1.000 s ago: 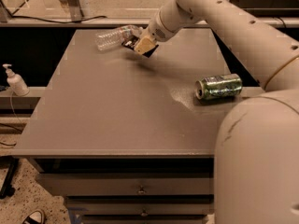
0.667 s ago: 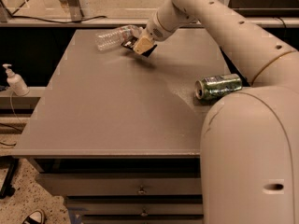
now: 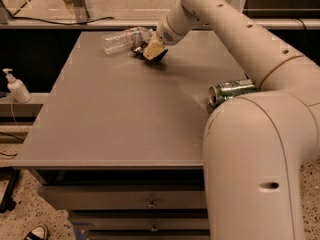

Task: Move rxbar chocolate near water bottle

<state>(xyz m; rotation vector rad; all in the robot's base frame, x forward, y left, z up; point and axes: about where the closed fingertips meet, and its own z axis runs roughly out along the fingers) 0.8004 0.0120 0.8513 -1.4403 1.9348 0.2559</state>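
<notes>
The water bottle (image 3: 124, 38) lies on its side at the far left of the grey table (image 3: 125, 114), clear and crinkled, with its label end toward the arm. My gripper (image 3: 152, 51) is low over the table right beside that end of the bottle, reaching in from the upper right. A small dark piece, which seems to be the rxbar chocolate (image 3: 136, 49), shows at the gripper's tip between gripper and bottle. Most of the bar is hidden by the gripper.
A green soda can (image 3: 231, 90) lies on its side near the table's right edge, close to my arm's elbow. A white pump dispenser bottle (image 3: 16, 86) stands on a lower shelf off the table's left. Drawers sit below the table's front edge.
The gripper has stayed almost in place beside the bottle. The arm's near segment has swung further into view on the right, now covering more of the table's right side.
</notes>
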